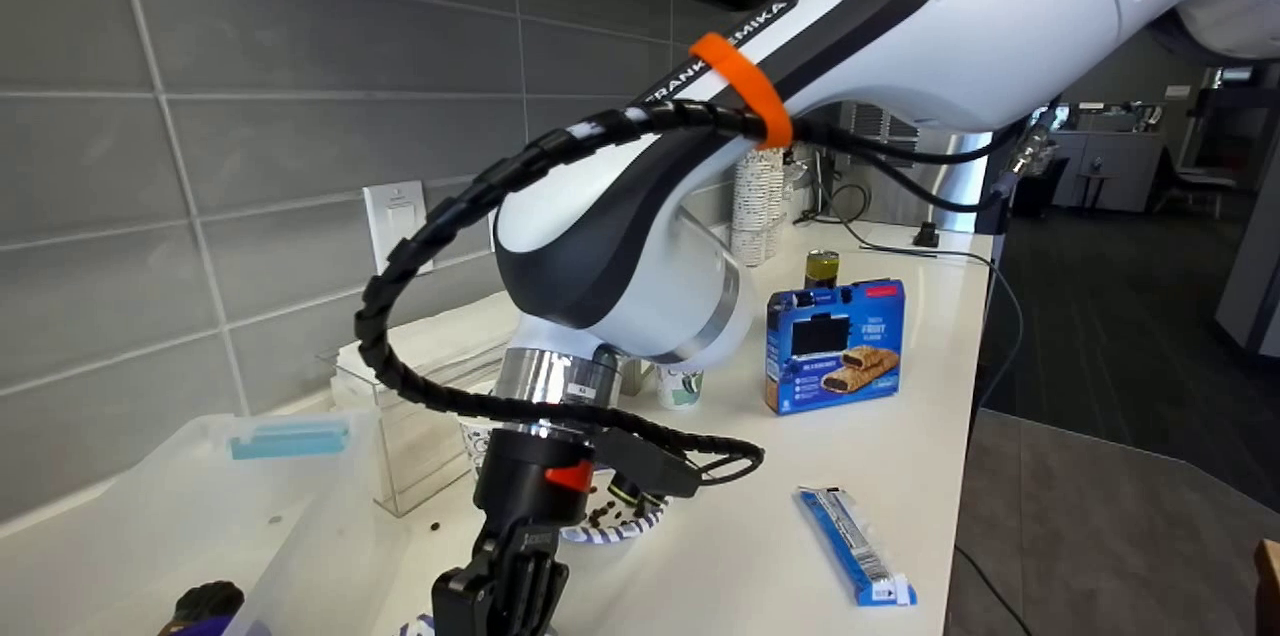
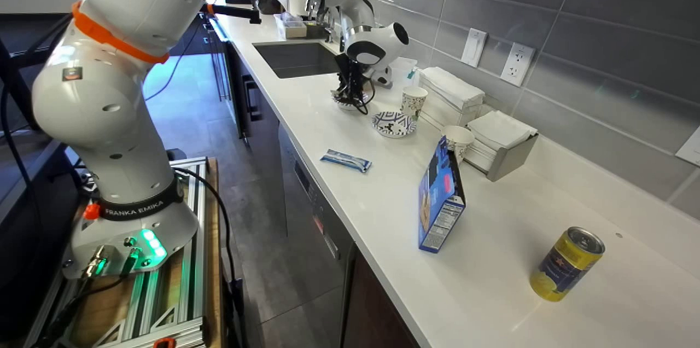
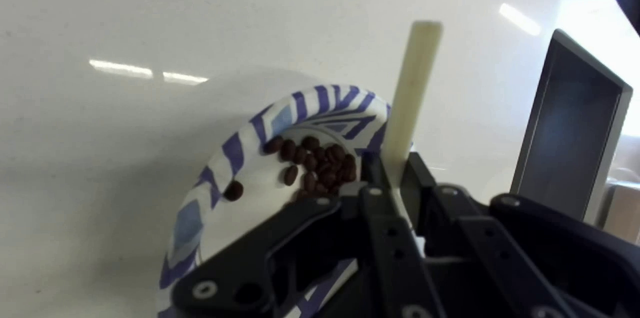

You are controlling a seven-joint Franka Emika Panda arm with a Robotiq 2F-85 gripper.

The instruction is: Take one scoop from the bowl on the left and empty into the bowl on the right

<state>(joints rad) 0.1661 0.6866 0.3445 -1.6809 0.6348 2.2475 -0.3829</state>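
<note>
My gripper [image 3: 392, 170] is shut on a pale, flat stick-like handle [image 3: 414, 83], which sticks out past the fingertips in the wrist view. The scoop end is hidden. Below the gripper is a blue-and-white patterned bowl [image 3: 189, 228] with brown beans [image 3: 320, 163] in it. In an exterior view the gripper [image 2: 350, 91] stands right over this bowl [image 2: 340, 103]; in an exterior view only a bit of its rim [image 1: 415, 627] shows beside the gripper. A second patterned bowl [image 2: 394, 116] with some dark beans stands apart; it also shows partly behind the wrist [image 1: 612, 532].
A blue wrapped bar [image 2: 345, 160], a blue box [image 2: 437, 195] and a yellow can [image 2: 566, 266] are on the counter. Paper cups [image 2: 414, 99] and napkin holders [image 2: 492, 159] stand by the wall. A clear bin [image 1: 320, 516] is near the gripper. A sink [image 2: 298, 61] lies beyond.
</note>
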